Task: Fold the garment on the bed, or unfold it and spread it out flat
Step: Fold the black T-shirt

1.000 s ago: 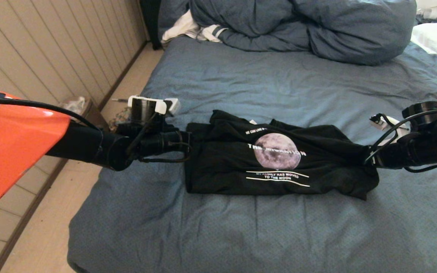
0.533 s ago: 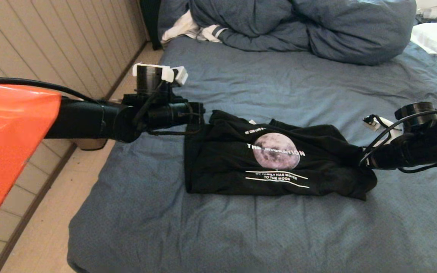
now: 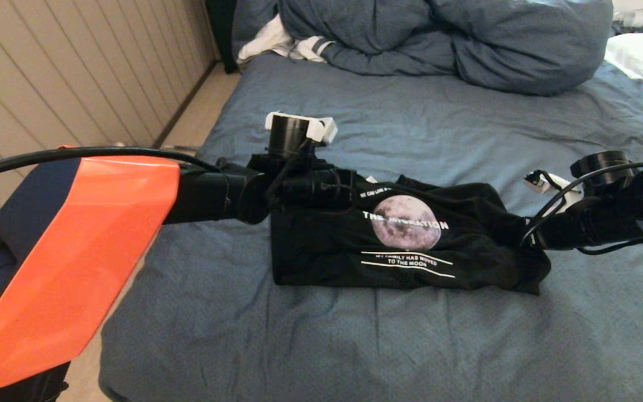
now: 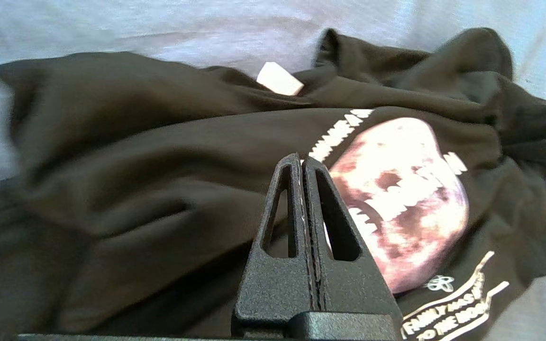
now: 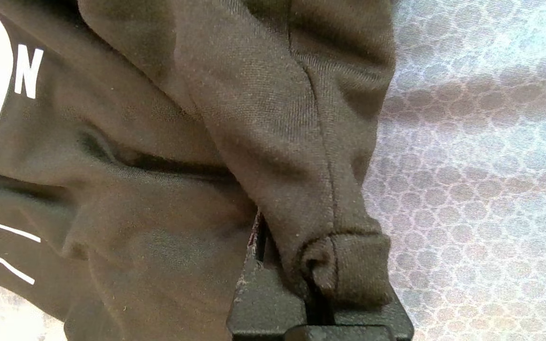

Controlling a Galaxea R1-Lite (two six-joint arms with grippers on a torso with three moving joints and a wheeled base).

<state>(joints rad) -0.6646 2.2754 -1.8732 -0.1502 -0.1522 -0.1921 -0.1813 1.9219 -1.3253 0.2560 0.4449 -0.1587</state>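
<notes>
Two pincers work: right pincer (image 5: 320,289) pinching shirt (image 3: 411,240) at right end; left pincer (image 4: 304,166) pressed together, empty, above left end; long axis left-right across bed (image 3: 355,346).

The garment (image 3: 411,245) reads "THE MIGRATION" and "MY FAMILY HAS MOVED TO THE MOON".
</notes>
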